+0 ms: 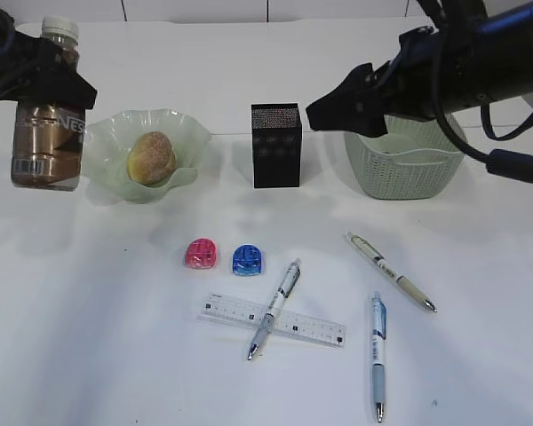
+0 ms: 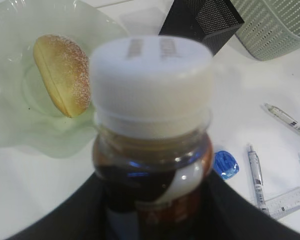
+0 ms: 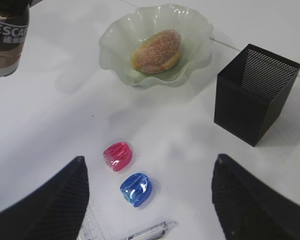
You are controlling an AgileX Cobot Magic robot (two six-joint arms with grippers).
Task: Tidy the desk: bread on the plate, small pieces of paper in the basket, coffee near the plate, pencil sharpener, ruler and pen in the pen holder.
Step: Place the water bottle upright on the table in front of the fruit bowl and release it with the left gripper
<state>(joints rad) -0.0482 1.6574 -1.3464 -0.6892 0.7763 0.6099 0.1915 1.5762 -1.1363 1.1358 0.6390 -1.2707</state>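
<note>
A plain white worktop point(image 1: 89, 311) fills every view. At far left my left claw point(image 1: 37, 75) grips the coffee bottle point(image 1: 46, 133) beside the plate point(image 1: 107, 146) holding the bread point(image 1: 152, 158); only the exterior and right wrist views show its base, hard to judge. My right claw point(image 3: 149, 200) hangs spread, empty, high to the right of pink sharpener point(image 3: 118, 156) and blue sharpener point(image 3: 136, 189); basket point(image 1: 404, 169) partly hidden.
</note>
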